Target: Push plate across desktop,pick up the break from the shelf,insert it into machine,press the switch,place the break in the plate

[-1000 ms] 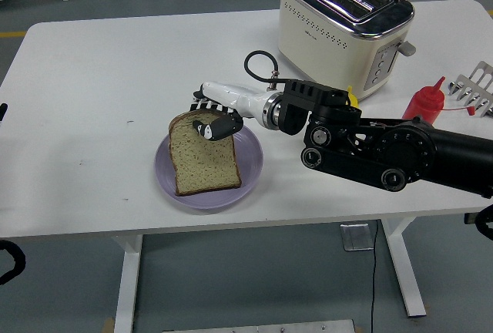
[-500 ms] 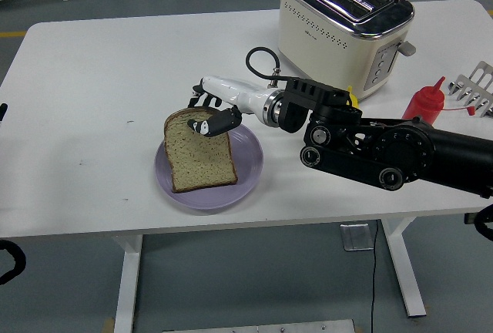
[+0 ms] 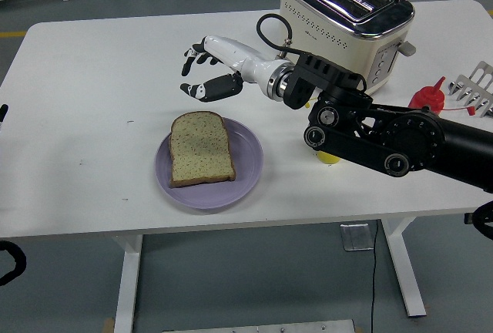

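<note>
Bread slice (image 3: 202, 159) lying flat on the lilac plate (image 3: 248, 165), crust end toward 12 o'clock, at roughly 7 o'clock from the worktop's (image 3: 85, 94) centre. Right hand (image 3: 197, 74) hanging above the worktop just beyond the plate at 12 o'clock from the slice, fingers spread and thumb apart, holding nothing – clear of the bread, not touching it. Toaster (image 3: 343, 26) standing at 2 o'clock, red sauce bottle (image 3: 425, 100) and metal rack (image 3: 476, 88) out at 3 o'clock, something yellow (image 3: 329, 156) half hidden under the forearm. Left hand out of view but for a dark fingertip at the left edge.

Looks like the last step done. Risks from here: forearm sweeping low on the way out and knocking that yellow thing or the bottle; cable (image 3: 271, 31) looped near the toaster snagging its corner; fingertips dipping and dragging the slice off the plate's rim.
</note>
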